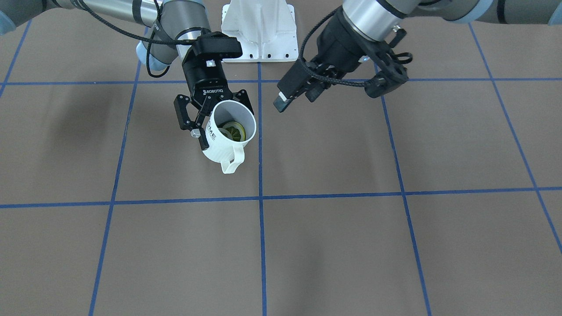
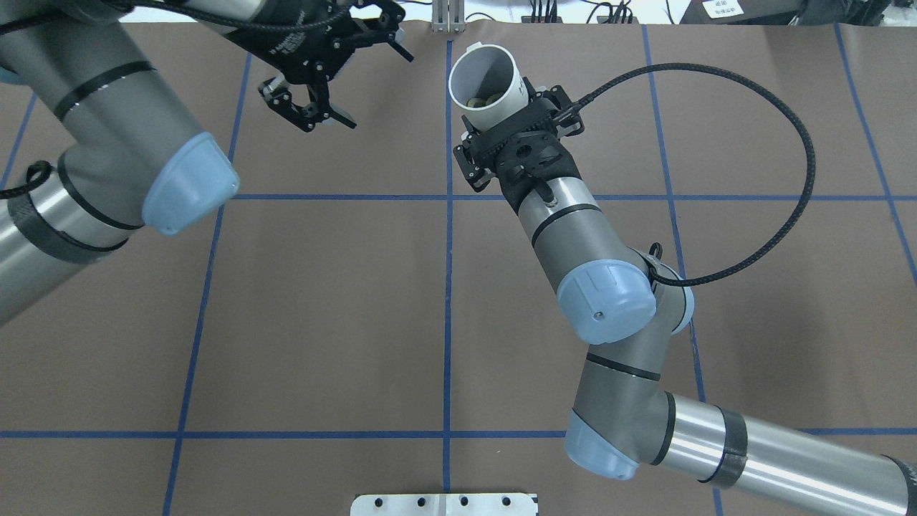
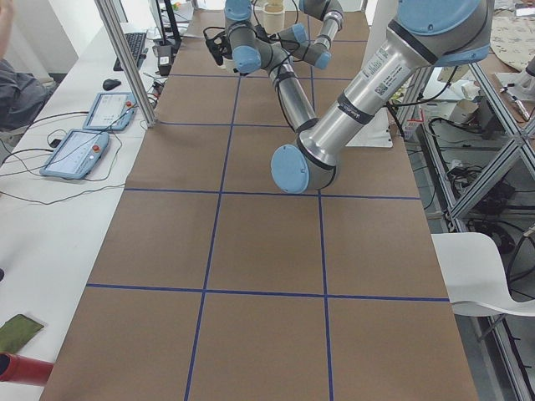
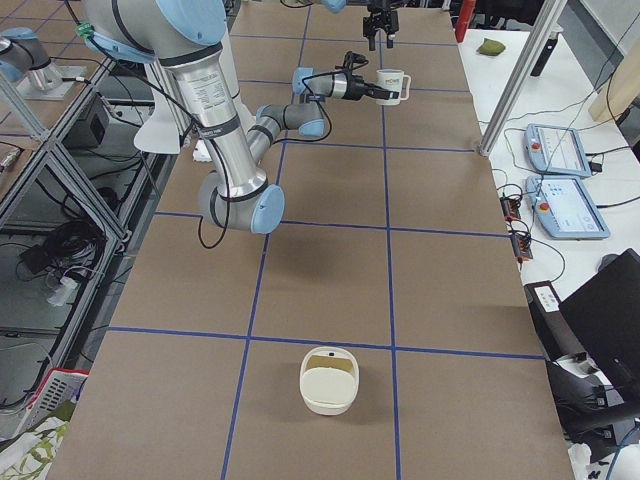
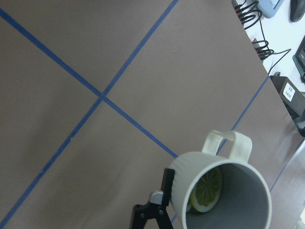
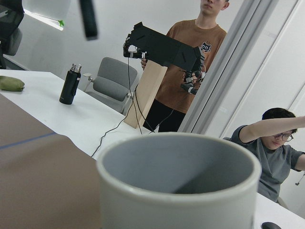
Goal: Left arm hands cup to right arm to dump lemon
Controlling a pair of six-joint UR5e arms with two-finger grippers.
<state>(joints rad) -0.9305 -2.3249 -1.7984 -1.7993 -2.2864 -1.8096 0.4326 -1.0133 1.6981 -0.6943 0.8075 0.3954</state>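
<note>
My right gripper [image 1: 225, 128], marked ROBOTIQ, is shut around the outside of the white cup [image 1: 225, 151] and holds it above the table. The cup is tilted, with its mouth up and its handle pointing away from the robot. The lemon [image 1: 233, 131] lies inside on the bottom; it also shows in the left wrist view [image 5: 208, 188]. My left gripper [image 1: 281, 101] is open and empty. It hovers a short way to the robot's left of the cup, pointing toward it and apart from it. In the overhead view the cup [image 2: 493, 92] is at the far middle, with the left gripper [image 2: 401, 32] beside it.
A white oval container [image 4: 329, 380] stands on the table far off toward the robot's right end. The white mounting base [image 1: 259, 30] sits between the arms. Tablets [image 4: 555, 150] and a metal post [image 4: 520, 75] line the operators' side. People stand beyond the table [image 6: 183, 57].
</note>
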